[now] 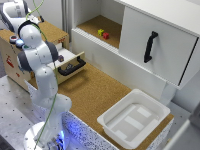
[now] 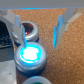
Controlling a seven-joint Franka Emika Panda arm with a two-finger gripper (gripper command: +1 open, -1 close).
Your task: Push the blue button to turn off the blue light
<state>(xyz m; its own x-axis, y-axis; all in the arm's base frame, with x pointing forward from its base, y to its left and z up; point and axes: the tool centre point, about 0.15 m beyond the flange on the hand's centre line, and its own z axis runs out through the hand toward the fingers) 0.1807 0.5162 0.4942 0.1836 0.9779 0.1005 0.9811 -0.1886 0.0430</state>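
Note:
In the wrist view the blue button (image 2: 30,54) glows bright light blue in its pale ring. My gripper (image 2: 39,36) is open, and its two fingers (image 2: 18,29) hang just above and beyond the button, empty. A dark red button (image 2: 29,31) sits beyond the blue one, between the fingers. The rim of a green button (image 2: 38,80) shows at the frame edge. In the exterior view my arm (image 1: 36,50) bends over the wooden box (image 1: 12,60) at the left. A blue glow (image 1: 19,43) shows under the wrist, which hides the gripper.
An open drawer with a black handle (image 1: 70,68) sits beside the box. A white cabinet door with a black handle (image 1: 150,46) stands at the exterior view's right. A shelf holds a yellow-green block (image 1: 100,32) and a red block (image 1: 106,35). A white bin (image 1: 134,118) rests on the cork top.

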